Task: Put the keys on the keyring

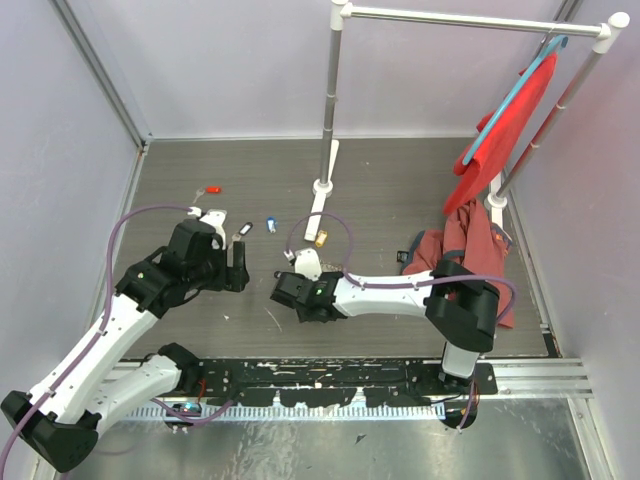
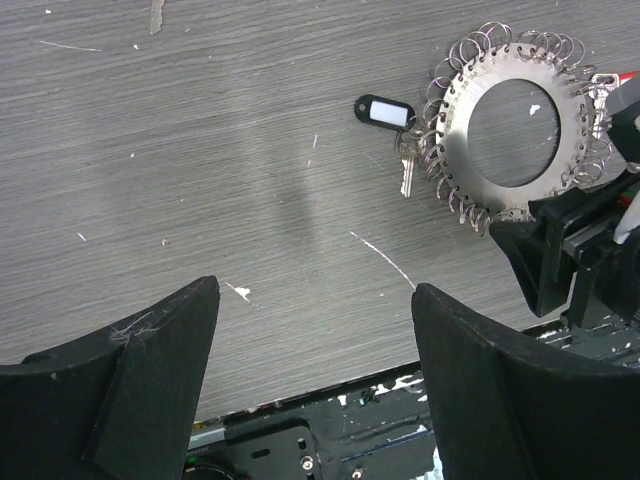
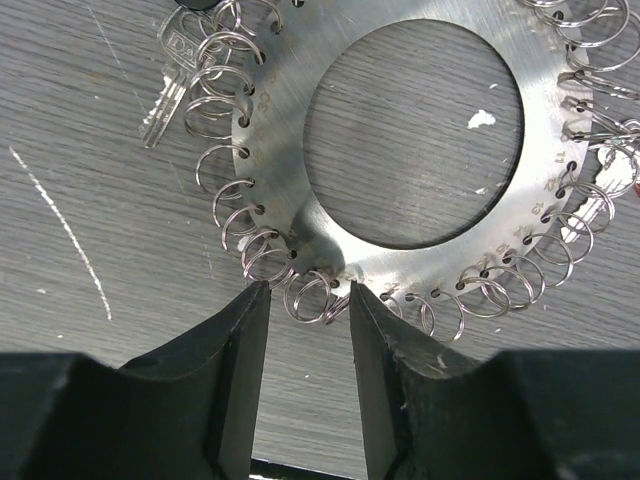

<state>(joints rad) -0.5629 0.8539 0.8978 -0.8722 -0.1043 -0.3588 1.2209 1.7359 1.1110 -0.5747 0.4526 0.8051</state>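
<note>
My left hand (image 2: pixel 315 292) hovers, fingers spread wide; my right hand (image 3: pixel 308 295), arm stretched leftward, is closing on the keyring (image 3: pixel 275 140) at its rim.

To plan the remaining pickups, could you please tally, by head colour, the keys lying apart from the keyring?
Red key: 1
Black key: 1
Blue key: 1
Yellow key: 1
Total: 4

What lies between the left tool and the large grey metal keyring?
Bare grey wood-grain table with a thin white scratch, shown in the left wrist view.
</note>
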